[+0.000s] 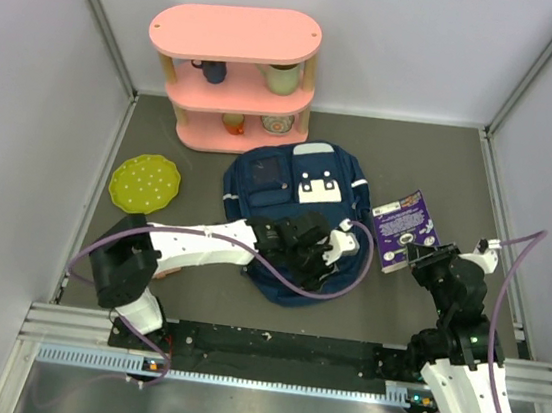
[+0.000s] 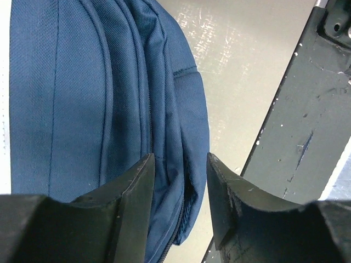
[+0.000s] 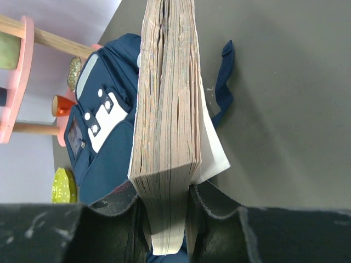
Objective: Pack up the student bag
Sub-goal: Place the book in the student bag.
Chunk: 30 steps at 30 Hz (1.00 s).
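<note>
Evidently the left gripper (image 2: 180,164) straddles a fold at the near rim of the student bag (image 1: 293,193), probably to lift the opening. Its jaws stand partly apart, and I cannot tell whether they pinch it. The bag lies mid-table, and the left arm reaches low across to it from the near left corner. The right gripper (image 3: 167,192) is clamped on one end of a thick book (image 3: 167,109), just right of the bag, with its arm folded back towards the near edge, presumably waiting to slide the book in.

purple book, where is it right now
The purple book is right of the student bag in the top view, clamped in the right gripper.
</note>
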Available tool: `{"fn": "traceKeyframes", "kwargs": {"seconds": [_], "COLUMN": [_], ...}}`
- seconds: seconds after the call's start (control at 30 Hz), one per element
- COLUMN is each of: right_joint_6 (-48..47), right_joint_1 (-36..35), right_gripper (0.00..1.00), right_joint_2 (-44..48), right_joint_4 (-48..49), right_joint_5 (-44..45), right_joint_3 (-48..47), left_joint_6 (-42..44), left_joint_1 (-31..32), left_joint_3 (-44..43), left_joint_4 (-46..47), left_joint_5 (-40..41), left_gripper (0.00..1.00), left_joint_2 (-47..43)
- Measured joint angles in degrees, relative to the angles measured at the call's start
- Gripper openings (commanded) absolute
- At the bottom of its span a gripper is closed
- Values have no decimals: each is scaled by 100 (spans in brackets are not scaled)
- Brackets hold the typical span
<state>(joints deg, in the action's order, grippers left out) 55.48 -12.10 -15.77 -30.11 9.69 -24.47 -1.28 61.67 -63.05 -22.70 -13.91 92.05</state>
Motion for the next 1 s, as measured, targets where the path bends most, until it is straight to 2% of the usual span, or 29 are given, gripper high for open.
{"fn": "traceKeyframes", "kwargs": {"seconds": [0.1,0.17,0.47,0.5,0.53,0.57,0.63,0.73,0.83,0.87,0.93,0.97,1.0], "right_joint_6": [0,2,0,0,0,0,0,2,2,2,2,2,2], "right_joint_1": [0,0,0,0,0,0,0,0,0,0,0,0,0], "right_gripper": [0,0,0,0,0,0,0,0,0,0,0,0,0], "right_joint_2": [0,0,-2,-2,-4,-7,-11,-13,-17,-24,-46,-52,-52], "right_joint_4": [2,0,0,2,0,2,2,2,2,0,2,-2,-4], "right_joint_5": [-4,-9,-13,-13,-15,-17,-33,-39,-39,-39,-46,-50,-52], "right_joint_3": [0,0,0,0,0,0,0,0,0,0,0,0,0], "left_joint_6": [0,-2,-4,-7,-9,-7,-11,-20,-20,-17,-28,-35,-48], "left_joint_1": [0,0,33,33,37,46,66,120,127,127,127,127,127], "left_joint_3": [-216,-352,-529,-535,-542,-546,-553,-575,-575,-575,-575,-575,-575], "left_joint_4": [-149,-238,-407,-417,-437,-442,-481,-562,-608,-612,-619,-621,-621], "left_joint_5": [-2,0,275,328,378,433,455,457,472,498,577,603,632], "left_gripper": [41,31,25,25,39,46,50,49,37,27,13,0,0], "left_joint_2": [212,354,597,599,599,599,599,599,599,599,601,608,614]}}
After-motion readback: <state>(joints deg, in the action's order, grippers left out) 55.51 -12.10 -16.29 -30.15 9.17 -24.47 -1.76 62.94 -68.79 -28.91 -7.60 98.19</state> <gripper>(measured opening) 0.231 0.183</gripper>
